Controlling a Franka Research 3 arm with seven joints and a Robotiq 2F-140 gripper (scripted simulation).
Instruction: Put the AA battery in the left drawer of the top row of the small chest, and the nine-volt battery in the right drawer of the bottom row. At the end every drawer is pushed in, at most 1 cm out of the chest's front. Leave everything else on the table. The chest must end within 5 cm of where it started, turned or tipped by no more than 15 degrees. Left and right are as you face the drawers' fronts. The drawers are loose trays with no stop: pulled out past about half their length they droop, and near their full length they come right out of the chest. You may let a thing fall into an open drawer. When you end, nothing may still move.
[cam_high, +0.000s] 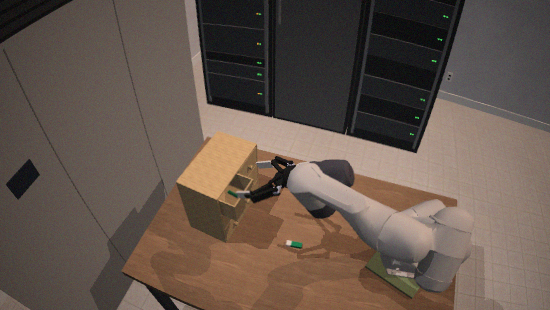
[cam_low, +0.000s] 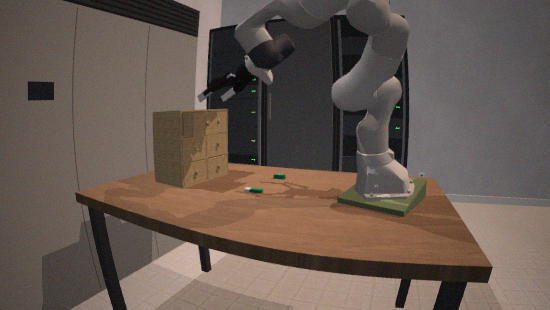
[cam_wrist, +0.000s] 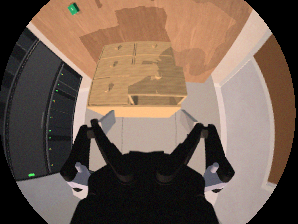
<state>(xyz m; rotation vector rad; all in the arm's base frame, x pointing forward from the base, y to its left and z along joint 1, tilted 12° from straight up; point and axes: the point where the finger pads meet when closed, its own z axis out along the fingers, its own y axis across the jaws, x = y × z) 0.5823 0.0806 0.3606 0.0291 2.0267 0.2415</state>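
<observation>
Tool (cam_high: 252, 179) wide open above battery (cam_high: 233, 193) in drawer (cam_high: 235, 190)

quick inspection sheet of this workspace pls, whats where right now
surface: wooden table; arm on a green base plate
job's things: small chest upright; top-row left drawer pulled out, a small green thing, probably the AA battery, inside; green block, likely the nine-volt, on the table
clutter: white-and-green piece on the table, apart from the chest
grippers: gripper open, holding nothing, above the open drawer
cables: nothing seen
surroundings: server racks behind, grey cabinet beside the table
</observation>
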